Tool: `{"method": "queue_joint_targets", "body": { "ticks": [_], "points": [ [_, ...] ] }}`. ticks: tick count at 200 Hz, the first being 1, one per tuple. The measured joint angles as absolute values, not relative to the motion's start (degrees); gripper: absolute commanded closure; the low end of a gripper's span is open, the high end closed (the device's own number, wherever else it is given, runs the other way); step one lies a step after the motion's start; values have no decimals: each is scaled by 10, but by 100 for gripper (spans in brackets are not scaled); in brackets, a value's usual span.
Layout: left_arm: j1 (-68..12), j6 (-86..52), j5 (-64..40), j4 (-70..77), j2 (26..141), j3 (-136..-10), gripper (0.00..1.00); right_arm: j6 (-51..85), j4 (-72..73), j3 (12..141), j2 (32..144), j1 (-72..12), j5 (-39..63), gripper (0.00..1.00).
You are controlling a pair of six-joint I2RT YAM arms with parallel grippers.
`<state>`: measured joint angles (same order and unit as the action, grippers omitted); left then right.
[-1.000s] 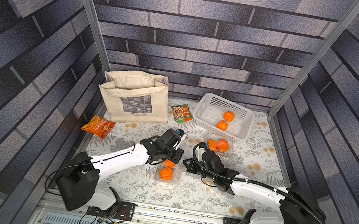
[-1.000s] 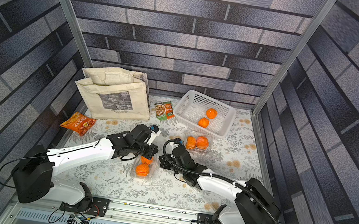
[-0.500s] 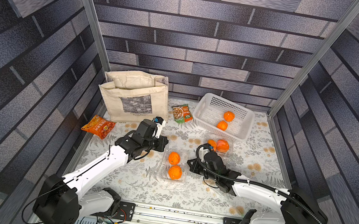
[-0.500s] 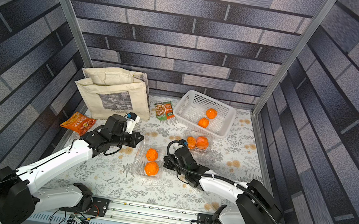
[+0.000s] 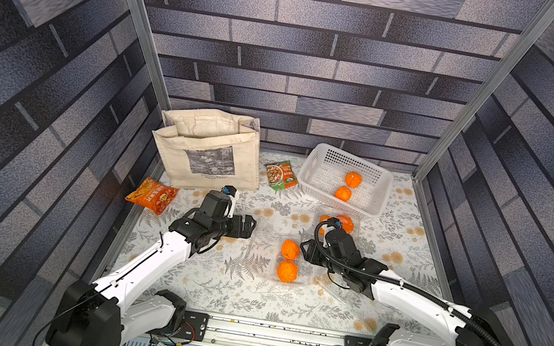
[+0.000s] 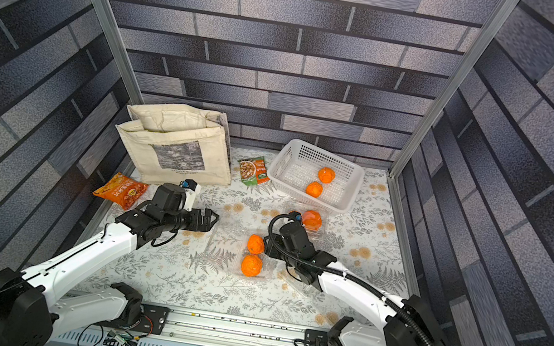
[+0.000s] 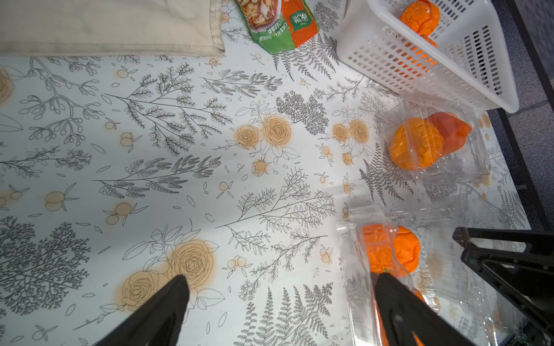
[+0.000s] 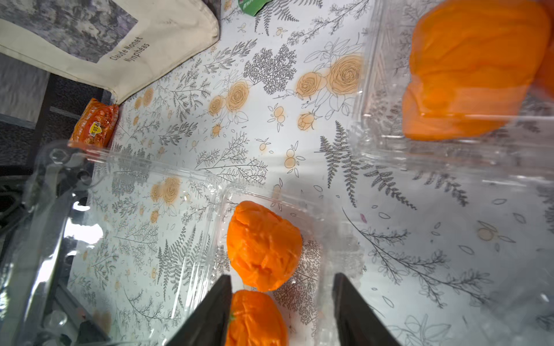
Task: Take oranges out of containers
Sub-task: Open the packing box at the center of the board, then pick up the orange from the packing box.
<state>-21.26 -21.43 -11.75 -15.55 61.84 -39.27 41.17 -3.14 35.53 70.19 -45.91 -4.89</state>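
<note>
Nearest the robot's base, on the flowered table (image 5: 212,284), an open clear plastic box (image 5: 302,279) lies with its lid tilted up; two oranges (image 5: 287,271) sit in its tray, one behind the other. The right fingers (image 8: 209,317) stand apart and hold nothing, with the nearer fruit low between them; the left fingers (image 7: 159,314) are spread wide and empty, just beside the tilted lid.

The fruit looks light and a little soft, with lumpy, loose skin that should give under pressure; I would take it across its widest part, from above, with a gentle squeeze. The box is thin, springy and slippery, and would likely slide or lift with the fruit if a finger caught its wall. A second clear box (image 5: 324,283), apparently empty, lies against the right arm.

Farther back a closed box (image 7: 473,155) holds two more oranges (image 7: 416,143); its lid must be opened first. Behind it a white basket (image 5: 328,174) carries two oranges (image 5: 353,179).

The cloth bag (image 8: 168,45) reads "Claude Monet Nymphéas" under a grey print; the orange snack packet (image 5: 151,195) has a yellow badge and characters too small to read; the writing on the green packet (image 7: 278,27) is also beyond reading.
</note>
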Motion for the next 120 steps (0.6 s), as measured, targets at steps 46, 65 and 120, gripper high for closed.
{"method": "queue_joint_targets", "body": {
  "ticks": [46,65,120],
  "points": [
    [-213,-216,-77,-142,569,-366,0,378,-92,361,681,-453,-98,16],
    [-213,-216,-38,-146,542,-365,0,356,-125,380,673,-449,-123,16],
    [-211,-217,6,-125,493,-336,0,286,-183,437,652,-444,-129,20]
  ]
}}
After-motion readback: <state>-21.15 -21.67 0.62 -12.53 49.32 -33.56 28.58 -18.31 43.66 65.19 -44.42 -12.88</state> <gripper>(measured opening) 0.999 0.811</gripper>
